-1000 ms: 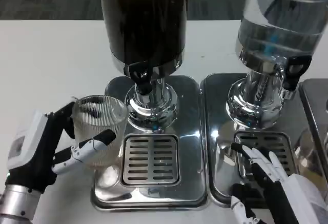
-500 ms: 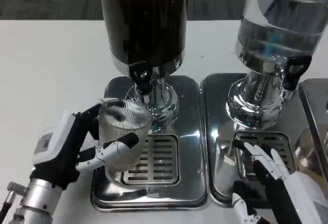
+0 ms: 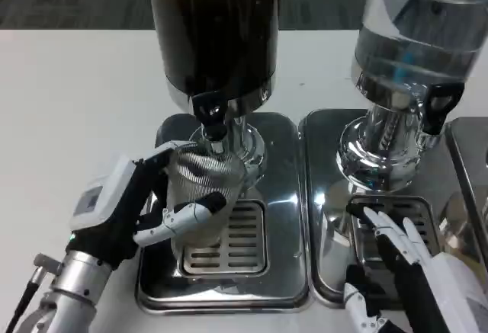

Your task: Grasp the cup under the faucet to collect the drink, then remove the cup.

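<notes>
ribbed clear glass cup [image 3: 200, 188], clasped by left hand [image 3: 133, 215], carried from lower left of frame to centre, now over the grille beneath dark dispenser's faucet [image 3: 211, 113], ready for filling; right hand [image 3: 404, 272] idle lower right, fingers apart, empty.

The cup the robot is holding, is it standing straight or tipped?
Tipped. The cup, gripped by the left hand, leans its rim toward the dark dispenser's faucet.

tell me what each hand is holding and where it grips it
The left hand holds the ribbed glass cup around its side wall. The right hand holds nothing, its fingers spread.
</notes>
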{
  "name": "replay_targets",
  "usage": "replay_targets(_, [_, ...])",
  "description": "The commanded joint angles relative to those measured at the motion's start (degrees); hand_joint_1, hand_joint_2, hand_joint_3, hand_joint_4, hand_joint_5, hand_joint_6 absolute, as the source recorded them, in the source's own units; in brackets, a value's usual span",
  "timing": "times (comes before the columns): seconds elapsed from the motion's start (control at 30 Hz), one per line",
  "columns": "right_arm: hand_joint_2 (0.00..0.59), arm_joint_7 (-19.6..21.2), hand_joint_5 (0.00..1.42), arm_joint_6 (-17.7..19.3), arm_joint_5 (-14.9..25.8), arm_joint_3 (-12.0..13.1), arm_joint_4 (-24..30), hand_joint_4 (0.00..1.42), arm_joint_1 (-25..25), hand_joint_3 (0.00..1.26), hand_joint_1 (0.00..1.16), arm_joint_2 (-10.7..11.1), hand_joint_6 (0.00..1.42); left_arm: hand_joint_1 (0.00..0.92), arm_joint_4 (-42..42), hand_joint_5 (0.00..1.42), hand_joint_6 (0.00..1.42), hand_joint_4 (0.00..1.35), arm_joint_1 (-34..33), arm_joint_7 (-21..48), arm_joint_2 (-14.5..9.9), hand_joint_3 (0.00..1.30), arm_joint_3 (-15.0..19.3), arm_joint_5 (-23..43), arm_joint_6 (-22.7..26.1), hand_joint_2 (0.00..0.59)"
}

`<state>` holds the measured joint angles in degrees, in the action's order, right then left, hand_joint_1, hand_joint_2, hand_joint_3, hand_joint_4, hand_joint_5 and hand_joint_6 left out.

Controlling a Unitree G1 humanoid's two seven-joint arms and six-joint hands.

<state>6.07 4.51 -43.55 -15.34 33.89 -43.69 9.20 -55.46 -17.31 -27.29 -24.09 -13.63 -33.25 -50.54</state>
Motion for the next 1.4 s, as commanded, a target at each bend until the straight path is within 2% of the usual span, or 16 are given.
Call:
replay_targets(0.03, [0.583, 0.4, 0.0, -0.4, -0.5, -0.5, 0.8, 0.09, -0.3, 0.14, 0.53, -0.6, 0.14, 0.138, -0.8, 0.78, 0.82, 0.5, -1.5, 1.3, 0.2, 0.42, -1.4, -0.2, -0.4, 0.221])
replay_targets(0.3, [0.583, -0.1, 0.0, -0.9, 0.0, -0.9, 0.6, 0.09, 0.9, 0.14, 0.53, -0.7, 0.14, 0.12, -0.7, 0.73, 0.75, 0.48, -0.6, 3.9, -0.9, 0.4, -1.7, 1.4, -1.4, 0.206])
replay_targets(1.0, [0.583, -0.6, 0.01, -2.0, 1.3, -0.1, -1.0, 0.1, 4.4, 0.14, 0.53, -0.5, 0.15, 0.113, 2.4, 0.72, 0.76, 0.47, 1.6, 5.2, -2.1, 0.39, -1.9, 1.2, -2.0, 0.193])
replay_targets(1.13, [0.583, -0.7, 0.01, -1.8, 2.2, 0.2, -1.8, 0.1, 5.3, 0.14, 0.53, -0.2, 0.15, 0.085, 4.2, 0.55, 0.58, 0.4, 2.3, 6.3, -3.1, 0.38, -1.6, 1.4, -1.1, 0.173])
replay_targets(1.23, [0.583, -0.6, 0.01, -1.8, 2.4, 0.4, -1.9, 0.1, 5.5, 0.14, 0.53, 0.0, 0.15, 0.069, 5.0, 0.48, 0.44, 0.37, 2.6, 6.5, -3.7, 0.38, -1.2, 1.2, -0.3, 0.158])
replay_targets(1.4, [0.583, -0.5, 0.01, -1.7, 2.4, 0.6, -1.9, 0.1, 5.4, 0.14, 0.53, 0.2, 0.17, 0.037, 6.9, 0.39, 0.37, 0.25, 3.5, 6.1, -5.1, 0.3, -0.5, 1.0, 1.0, 0.123])
